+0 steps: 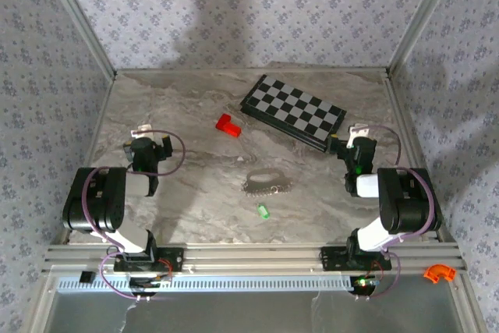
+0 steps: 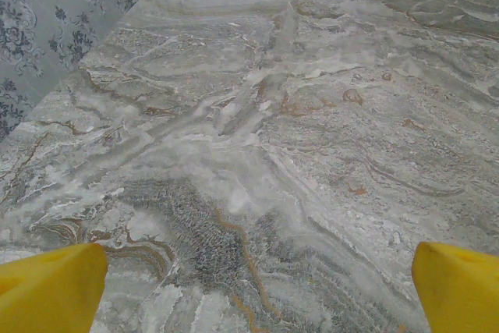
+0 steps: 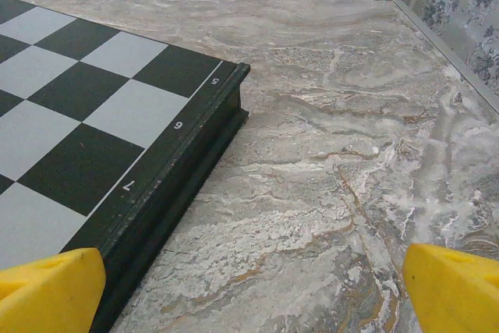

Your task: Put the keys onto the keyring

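Step in hand, as I judge it: the start, with nothing picked up.

Left gripper: jaws spread wide, holding nothing, over bare table on the left side.

Right gripper: likewise wide apart and empty, just beside the near corner of the chessboard.

Key: small green piece lying on the table near the front middle, between the two arms.

Keyring: silvery loop lying just behind the key, near it but apart.

Red block: farther back, left of the chessboard. I take it to be no part of the job.

Next move, my reckoning: bring one arm in and down over the key for a low, narrow pinch, and send the other to steady the keyring. The key is tiny and the loop looks light, so either could skid if nudged.
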